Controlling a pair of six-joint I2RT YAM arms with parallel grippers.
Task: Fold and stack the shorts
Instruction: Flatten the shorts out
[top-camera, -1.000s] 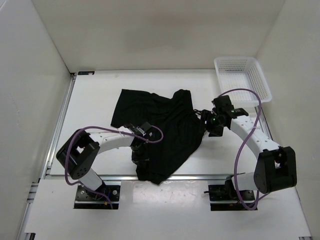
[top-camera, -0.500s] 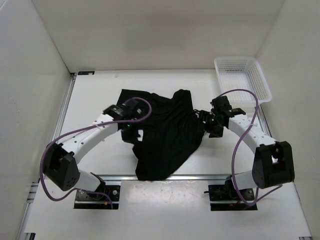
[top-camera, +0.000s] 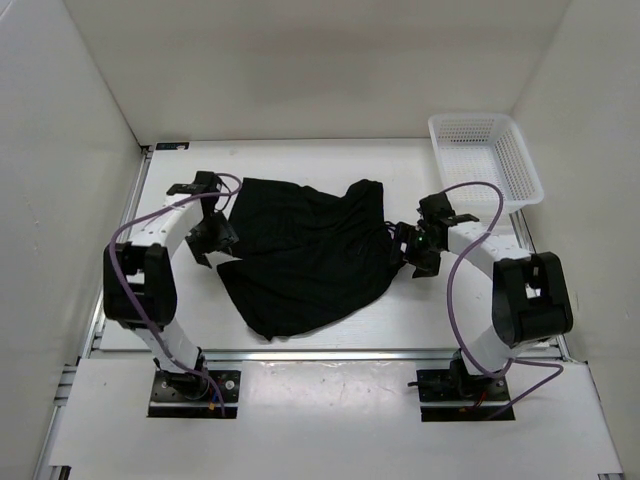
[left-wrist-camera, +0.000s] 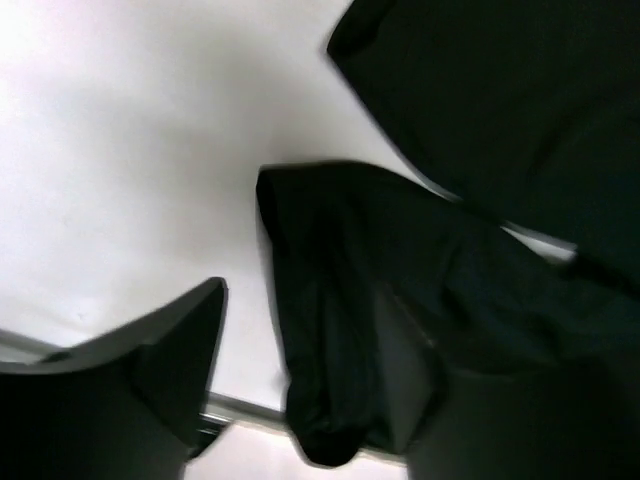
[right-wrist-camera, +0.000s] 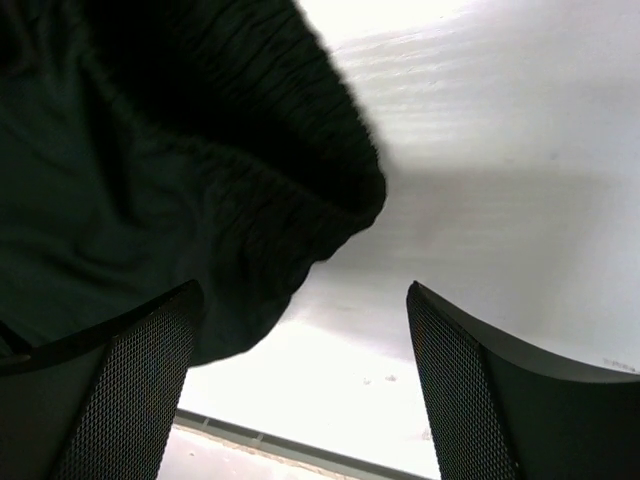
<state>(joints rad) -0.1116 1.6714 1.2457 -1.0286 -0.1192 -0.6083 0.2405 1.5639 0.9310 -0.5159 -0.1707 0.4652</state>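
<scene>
The black shorts (top-camera: 310, 250) lie spread out across the middle of the table. My left gripper (top-camera: 212, 238) sits at their left edge, open. In the left wrist view a dark fold of the shorts (left-wrist-camera: 330, 330) hangs between the spread fingers of that gripper (left-wrist-camera: 305, 300). My right gripper (top-camera: 405, 250) is at the right edge of the shorts, by the gathered waistband (right-wrist-camera: 300, 150), and it is open. In the right wrist view the gripper (right-wrist-camera: 302, 290) has bare table between its mesh pads, and the cloth ends near the left pad (right-wrist-camera: 120, 390).
A white mesh basket (top-camera: 470, 118) stands at the back right corner. A metal rail (top-camera: 120, 240) runs along the table's left side and another (top-camera: 330, 352) along the front edge. White walls close in on three sides. Purple cables loop over both arms.
My left arm swung from the front middle out to the far left, drawing the shorts wider and flatter, and its jaws opened. The right gripper opened a little more and stayed by the waistband.
</scene>
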